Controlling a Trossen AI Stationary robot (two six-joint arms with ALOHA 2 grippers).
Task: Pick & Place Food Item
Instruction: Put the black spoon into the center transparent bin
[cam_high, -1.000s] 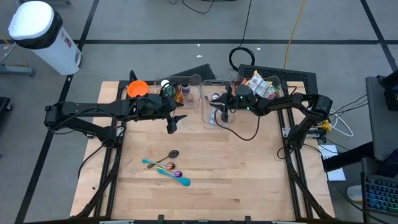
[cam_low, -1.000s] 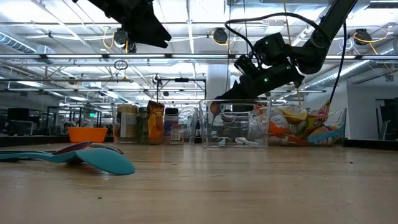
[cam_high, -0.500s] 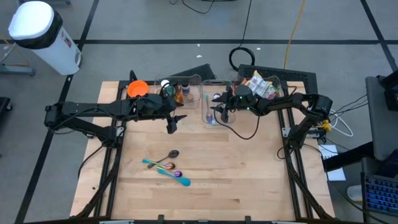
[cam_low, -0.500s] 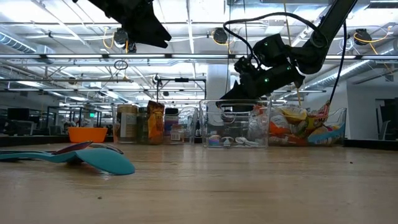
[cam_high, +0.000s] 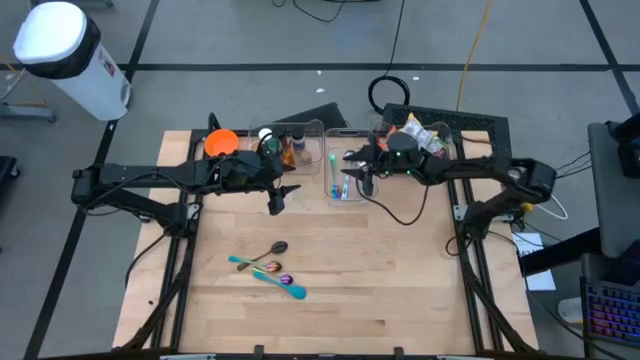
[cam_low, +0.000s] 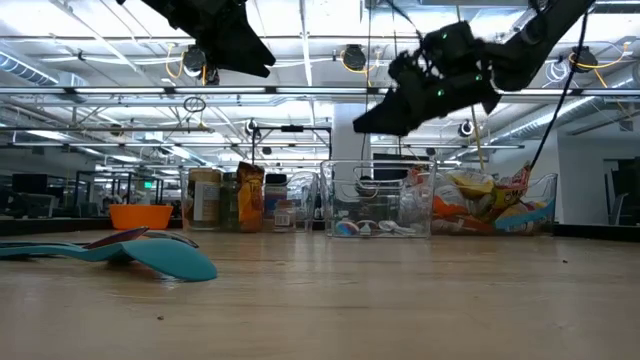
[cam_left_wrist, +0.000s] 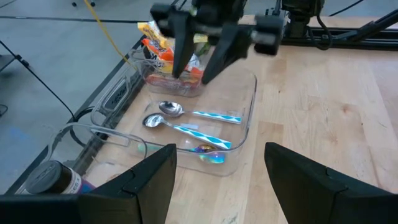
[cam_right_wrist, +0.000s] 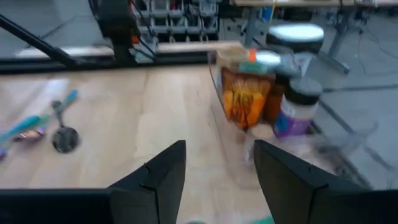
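Our right claw (cam_high: 352, 172) has lifted clear above the clear bin (cam_high: 343, 192) on the surface (cam_high: 400, 270), fingers spread and holding nothing, where a second ago it reached down inside; the spoons (cam_left_wrist: 193, 127) now lie in the bin, so we judge that drop finished. Our left claw (cam_high: 277, 197) hangs spread and empty nearby. Jars (cam_high: 288, 148), an orange bowl (cam_high: 221, 142) and snack packets (cam_high: 418, 135) crowd the far edge; loose spoons (cam_high: 268, 265) remain, nothing blocking them.

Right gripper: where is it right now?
High view: the right gripper hangs open above the clear bin holding spoons, back centre of the table, snack bin to its right.
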